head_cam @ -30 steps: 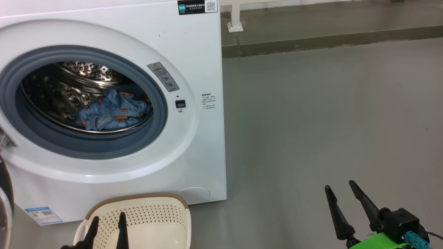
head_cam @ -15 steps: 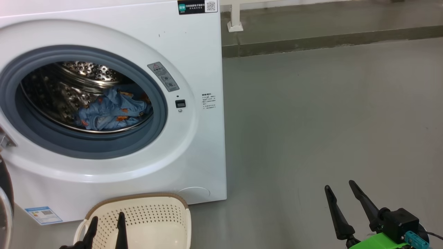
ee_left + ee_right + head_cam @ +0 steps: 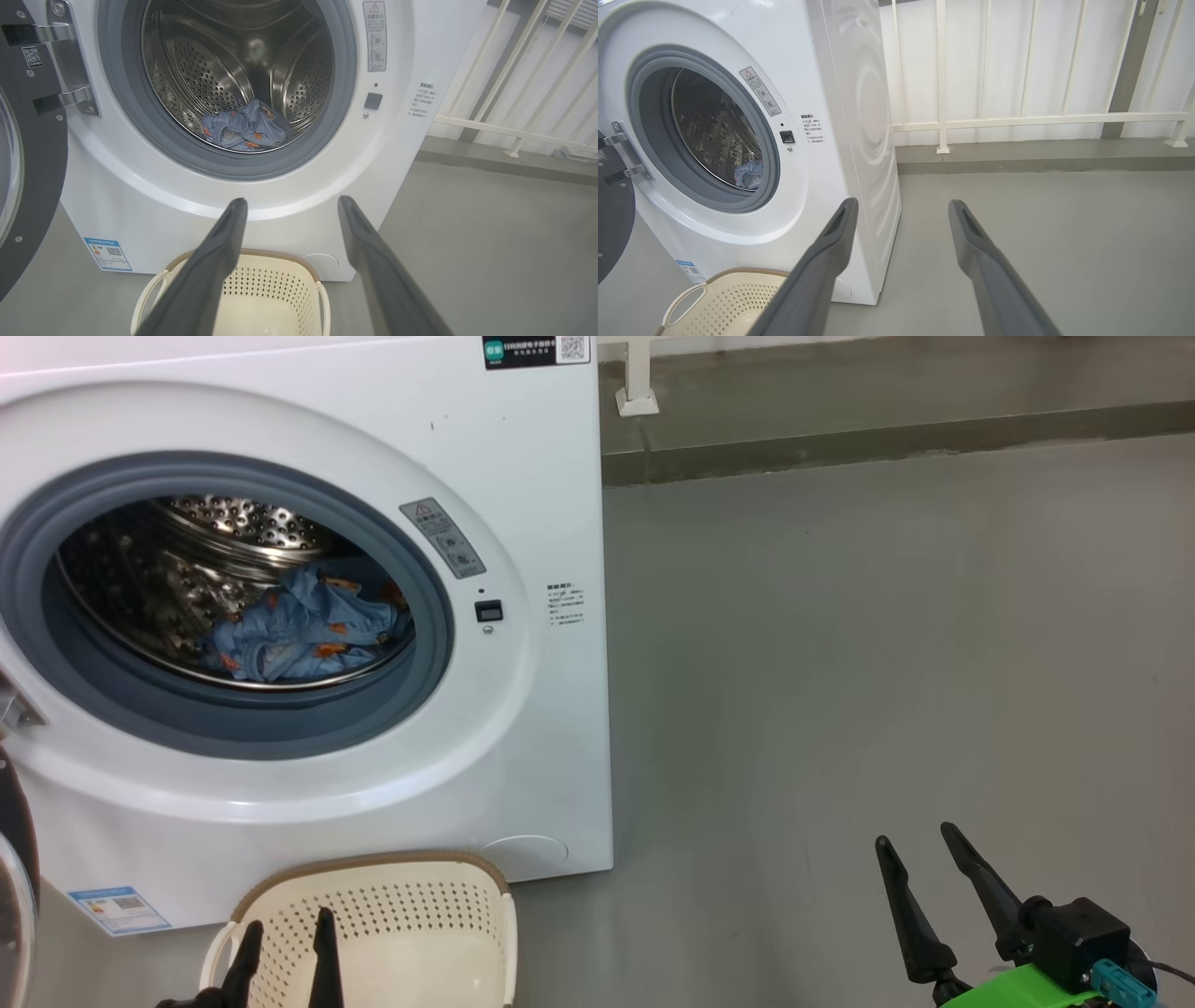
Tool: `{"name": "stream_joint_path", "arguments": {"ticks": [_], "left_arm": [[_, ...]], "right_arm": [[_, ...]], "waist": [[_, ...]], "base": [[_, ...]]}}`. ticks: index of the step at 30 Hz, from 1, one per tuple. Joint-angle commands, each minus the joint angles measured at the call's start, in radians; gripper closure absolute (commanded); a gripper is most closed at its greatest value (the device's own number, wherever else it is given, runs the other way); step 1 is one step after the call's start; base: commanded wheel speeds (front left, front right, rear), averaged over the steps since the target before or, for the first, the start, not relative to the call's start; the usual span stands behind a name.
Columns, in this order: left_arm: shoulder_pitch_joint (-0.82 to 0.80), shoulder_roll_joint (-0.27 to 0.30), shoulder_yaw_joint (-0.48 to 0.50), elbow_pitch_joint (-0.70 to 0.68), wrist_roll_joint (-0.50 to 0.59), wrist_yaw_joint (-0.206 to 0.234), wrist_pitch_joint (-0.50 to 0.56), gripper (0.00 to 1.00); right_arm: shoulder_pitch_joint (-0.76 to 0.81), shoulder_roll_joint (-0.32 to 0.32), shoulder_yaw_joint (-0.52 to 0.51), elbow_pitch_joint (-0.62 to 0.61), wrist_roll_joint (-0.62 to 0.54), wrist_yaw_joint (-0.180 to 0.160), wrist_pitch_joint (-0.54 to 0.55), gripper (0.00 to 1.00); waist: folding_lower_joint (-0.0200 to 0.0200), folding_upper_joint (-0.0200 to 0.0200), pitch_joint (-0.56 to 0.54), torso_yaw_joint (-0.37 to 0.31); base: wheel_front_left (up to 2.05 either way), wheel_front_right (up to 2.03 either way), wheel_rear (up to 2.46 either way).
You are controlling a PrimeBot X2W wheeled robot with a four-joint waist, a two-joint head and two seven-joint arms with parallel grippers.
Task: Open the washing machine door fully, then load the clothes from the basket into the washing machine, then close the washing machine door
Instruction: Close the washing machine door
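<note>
Bright, even, soft light throughout; where it comes from, cannot tell. No hard shadows: only faint dark patch on floor (image 3: 653,803) just right of washing machine (image 3: 523,476). Glossy white front carries soft highlights; steel drum (image 3: 243,56) glints, far part darker. Head view sharp. Wrist views wide-angle: railing (image 3: 941,74) posts lean near edges

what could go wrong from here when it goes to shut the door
The clothes lie near the drum's front lip, just behind the grey gasket; a loose fold might get pinched when the washing machine door swings shut.
The door hangs at the head view's far left edge, largely cut off, so the open left gripper, above the basket, may reach for it half blind.
The basket stands close before the washing machine; a sweeping arm could knock it.
</note>
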Motion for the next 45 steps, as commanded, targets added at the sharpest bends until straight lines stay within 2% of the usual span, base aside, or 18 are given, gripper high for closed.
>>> {"name": "stream_joint_path", "arguments": {"ticks": [1, 24, 45], "left_arm": [[-0.027, 0.005, 0.035, -0.028, -0.002, -0.001, -0.007, 0.0], [-0.032, 0.005, 0.037, -0.036, 0.011, 0.014, -0.007, 0.0], [-0.024, 0.005, 0.025, -0.041, 0.021, 0.024, -0.007, 0.0]], "right_arm": [[-0.028, -0.008, 0.022, -0.023, -0.014, 0.002, -0.005, 0.0], [-0.033, -0.009, 0.027, -0.016, -0.01, 0.002, -0.005, 0.0], [-0.035, -0.015, 0.042, -0.01, -0.009, 0.002, -0.005, 0.0]], "waist": [[0.0, 0.0, 0.001, 0.0], [0.0, 0.0, 0.011, 0.003], [0.0, 0.0, 0.006, 0.006]], "base": [[-0.53, 0.53, 0.0], [-1.49, 1.49, 0.0], [-0.12, 0.12, 0.0]]}}
